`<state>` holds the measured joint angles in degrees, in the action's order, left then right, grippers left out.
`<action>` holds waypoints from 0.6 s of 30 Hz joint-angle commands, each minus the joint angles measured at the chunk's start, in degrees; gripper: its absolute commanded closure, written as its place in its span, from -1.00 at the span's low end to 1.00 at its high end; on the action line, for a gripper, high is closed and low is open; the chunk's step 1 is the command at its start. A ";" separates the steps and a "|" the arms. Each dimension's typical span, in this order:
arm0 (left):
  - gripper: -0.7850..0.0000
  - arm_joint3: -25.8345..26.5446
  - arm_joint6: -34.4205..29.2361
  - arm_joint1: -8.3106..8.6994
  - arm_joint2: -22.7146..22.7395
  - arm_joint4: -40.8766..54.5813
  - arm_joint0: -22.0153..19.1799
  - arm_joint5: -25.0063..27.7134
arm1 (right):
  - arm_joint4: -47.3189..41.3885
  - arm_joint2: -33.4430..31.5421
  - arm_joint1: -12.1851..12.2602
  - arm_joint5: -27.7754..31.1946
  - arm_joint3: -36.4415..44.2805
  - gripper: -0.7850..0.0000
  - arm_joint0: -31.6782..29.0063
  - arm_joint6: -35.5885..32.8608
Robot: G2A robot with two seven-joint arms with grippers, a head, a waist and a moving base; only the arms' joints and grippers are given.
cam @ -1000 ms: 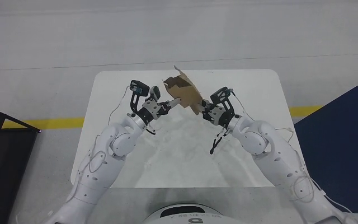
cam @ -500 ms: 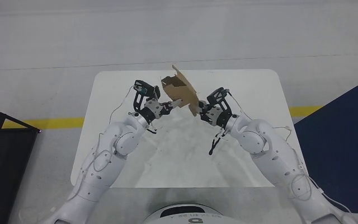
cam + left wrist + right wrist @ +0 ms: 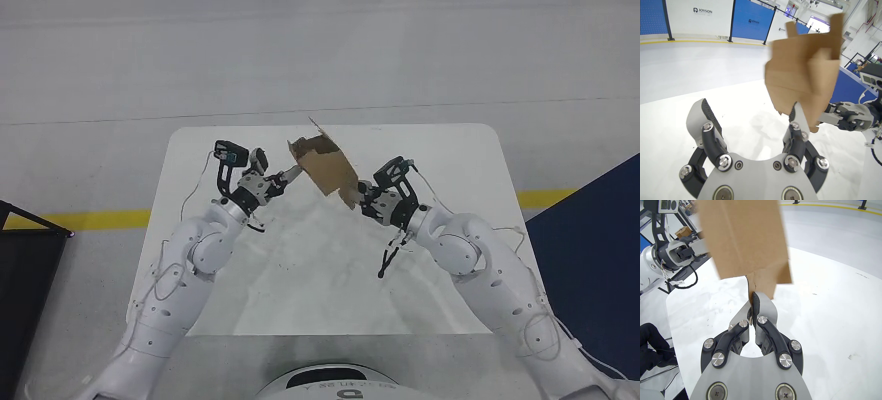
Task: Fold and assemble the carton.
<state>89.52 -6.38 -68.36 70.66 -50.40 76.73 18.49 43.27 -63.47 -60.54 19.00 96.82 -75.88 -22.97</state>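
The brown cardboard carton [image 3: 325,165], partly folded with flaps sticking up, hangs above the far middle of the white table [image 3: 300,290]. My right gripper [image 3: 361,196] is shut on its lower flap; in the right wrist view the gripper [image 3: 753,300] pinches the flap's edge below the carton [image 3: 745,237]. My left gripper [image 3: 284,180] stands open just left of the carton. In the left wrist view the left gripper [image 3: 751,111] holds nothing, and one fingertip [image 3: 796,111] lies against the carton's [image 3: 802,70] lower corner; contact cannot be told.
A black cable [image 3: 386,262] dangles from the right arm over the table's middle. The table's near half is bare white surface. Blue partition panels [image 3: 751,19] stand far off across the floor.
The left gripper has drawn back to the left, still open. The carton stays in the right gripper, shifted slightly.
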 commanded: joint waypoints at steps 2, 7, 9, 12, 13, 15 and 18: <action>-1.00 1.55 0.54 1.12 5.17 -1.56 4.23 2.93 | 0.00 0.02 0.00 0.03 0.00 1.00 0.01 0.00; -1.00 5.56 0.46 2.65 11.88 -4.18 10.95 8.79 | 1.44 -0.93 -0.03 -2.72 -0.77 1.00 -0.19 1.33; -1.00 6.95 -0.79 3.09 13.64 -3.47 12.94 11.89 | 4.27 -1.86 0.01 -5.94 -0.65 1.00 -0.79 3.16; -1.00 8.45 -4.40 3.58 14.95 -0.70 14.36 16.29 | 7.75 -2.61 0.05 -9.44 0.69 1.00 -2.59 5.64; -1.00 8.96 -5.66 3.69 14.91 0.37 14.58 17.55 | 8.23 -2.97 0.10 -9.59 1.04 1.00 -3.17 6.25; -1.00 10.07 -7.55 3.80 14.32 1.03 14.53 18.81 | 9.33 -3.67 0.22 -9.35 1.80 1.00 -4.30 7.46; -1.00 10.96 -8.93 3.67 11.97 1.91 13.64 19.28 | 11.44 -3.84 0.32 -8.86 3.08 1.00 -5.76 8.28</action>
<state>100.25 -14.99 -64.62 83.52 -48.64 90.78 37.79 54.10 -67.36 -60.23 10.06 99.52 -81.29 -14.75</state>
